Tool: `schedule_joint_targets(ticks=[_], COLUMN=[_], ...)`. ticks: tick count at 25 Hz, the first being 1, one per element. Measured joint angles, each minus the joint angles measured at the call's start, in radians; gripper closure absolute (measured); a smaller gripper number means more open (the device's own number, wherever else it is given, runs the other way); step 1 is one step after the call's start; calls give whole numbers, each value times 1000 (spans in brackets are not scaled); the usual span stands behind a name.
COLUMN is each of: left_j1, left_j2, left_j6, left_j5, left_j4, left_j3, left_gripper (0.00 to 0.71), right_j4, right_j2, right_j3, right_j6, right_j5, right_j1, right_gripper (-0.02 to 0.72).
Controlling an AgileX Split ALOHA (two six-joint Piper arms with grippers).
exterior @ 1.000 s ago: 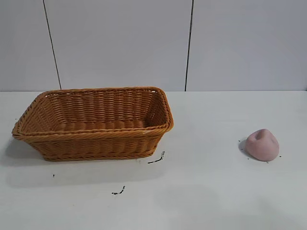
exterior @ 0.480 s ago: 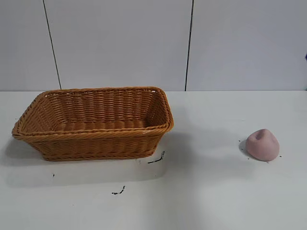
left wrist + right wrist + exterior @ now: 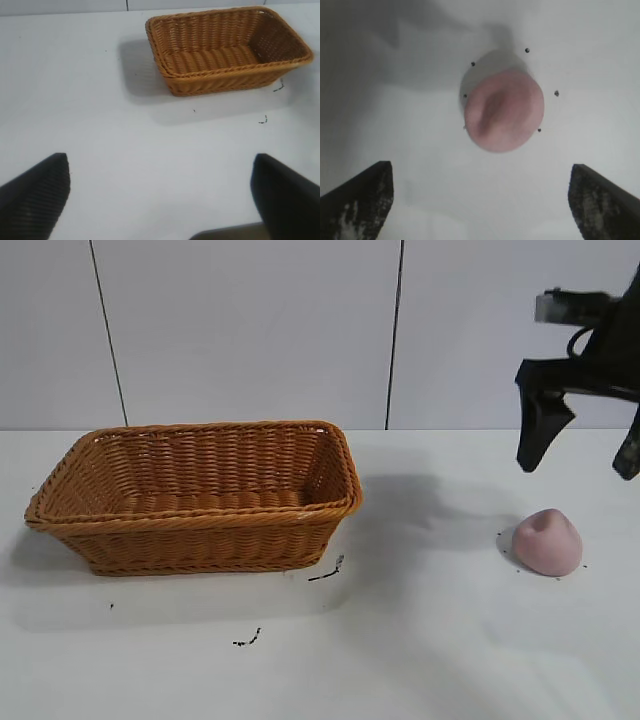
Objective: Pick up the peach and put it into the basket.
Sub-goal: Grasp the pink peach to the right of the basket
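Note:
The pale pink peach (image 3: 547, 541) sits on the white table at the right; it also shows in the right wrist view (image 3: 503, 110). My right gripper (image 3: 580, 448) hangs open in the air above and slightly behind the peach, its fingers wide apart and empty (image 3: 481, 200). The orange-brown wicker basket (image 3: 190, 530) stands empty at the left, and shows in the left wrist view (image 3: 220, 80). My left gripper (image 3: 160, 195) is open and empty over bare table, well away from the basket; it is out of the exterior view.
Small black marks (image 3: 327, 572) lie on the table in front of the basket's right corner. A grey panelled wall (image 3: 250, 330) stands behind the table. Bare table lies between basket and peach.
My right gripper has come into the exterior view from the upper right and now hangs above the peach. The peach and basket have not moved.

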Motion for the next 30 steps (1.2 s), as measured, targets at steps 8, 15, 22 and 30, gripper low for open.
schedule_joint_targets(ticks=[8,15,22,30], left_j1=[0,0,0,0], left_j2=[0,0,0,0], left_j6=[0,0,0,0], left_j5=[0,0,0,0], left_j4=[0,0,0,0], left_j3=[0,0,0,0], left_gripper=[16,16,16,16], right_j4=[-5,-7,-30,-49], right_j2=[149,156,156,67], right_j3=[-4,-4,-5,-139], right_j6=[0,0,0,-7], right_j5=[-59,-106,-81,57], right_j1=[0,0,0,0], right_gripper=[49,136,659,718])
